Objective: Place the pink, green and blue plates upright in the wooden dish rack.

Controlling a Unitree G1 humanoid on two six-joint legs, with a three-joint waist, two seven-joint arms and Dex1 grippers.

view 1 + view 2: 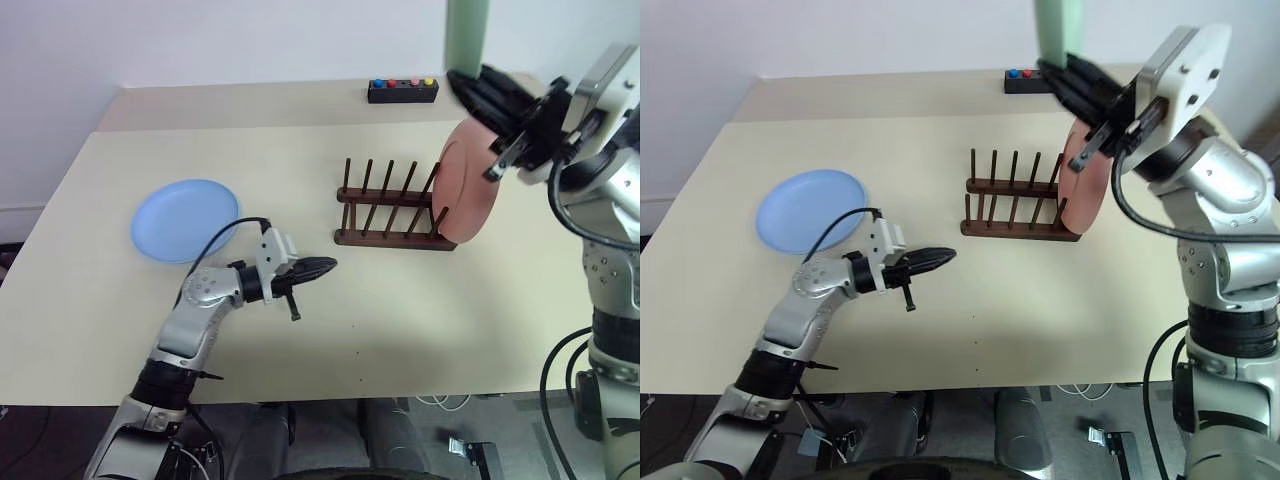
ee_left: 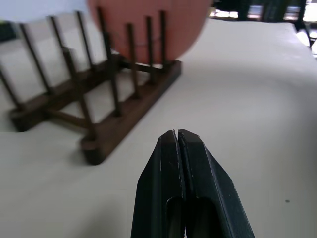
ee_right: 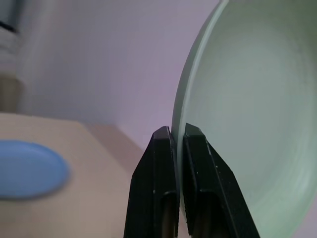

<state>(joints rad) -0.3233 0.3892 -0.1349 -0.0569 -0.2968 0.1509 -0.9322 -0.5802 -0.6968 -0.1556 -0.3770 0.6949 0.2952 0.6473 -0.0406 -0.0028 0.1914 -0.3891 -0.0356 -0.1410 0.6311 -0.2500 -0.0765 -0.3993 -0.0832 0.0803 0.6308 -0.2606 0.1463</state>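
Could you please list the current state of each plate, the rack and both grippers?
pink plate: upright in the rack's end slot on the robot's right.
green plate: held on edge in the air.
blue plate: lying flat on the table, not racked.
wooden dish rack: standing on the table, other slots free.
left gripper: shut, empty.
right gripper: shut on the green plate's rim.

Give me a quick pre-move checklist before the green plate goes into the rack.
1. Right hand shut on green plate rim: ok.
2. Pink plate upright at the right end of wooden dish rack: ok.
3. Free slots left of the pink plate: ok.
4. Left hand shut, holds nothing, short of the rack: ok.
5. Blue plate flat on table, away from the rack: ok.
6. Green plate lined up with a slot: cannot tell.
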